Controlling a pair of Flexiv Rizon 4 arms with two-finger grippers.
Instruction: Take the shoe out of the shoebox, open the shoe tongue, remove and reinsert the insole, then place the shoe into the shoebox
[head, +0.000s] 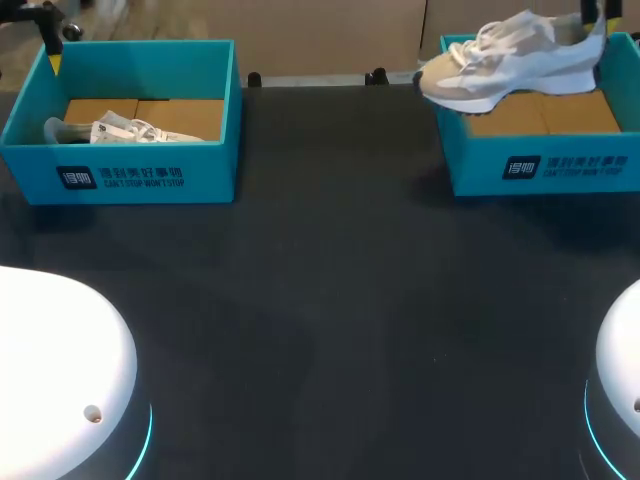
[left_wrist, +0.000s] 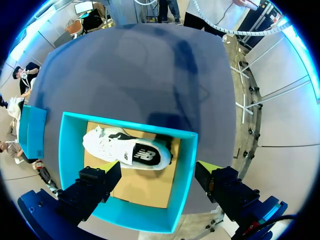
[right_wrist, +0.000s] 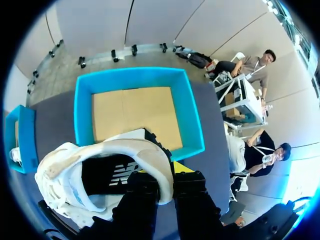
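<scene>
your right tool (right_wrist: 166, 176) was clamped on the heel collar of the white shoe (head: 510, 60), holding it above the right shoebox (head: 545, 165), while your left tool (left_wrist: 157, 172) hung wide open over the second shoe (left_wrist: 127, 150) lying in the left shoebox (left_wrist: 186, 170) on the dark surface (head: 330, 300).

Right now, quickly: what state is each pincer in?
Left pincer: open, empty.
Right pincer: shut on the heel collar of the white and beige sneaker.
</scene>
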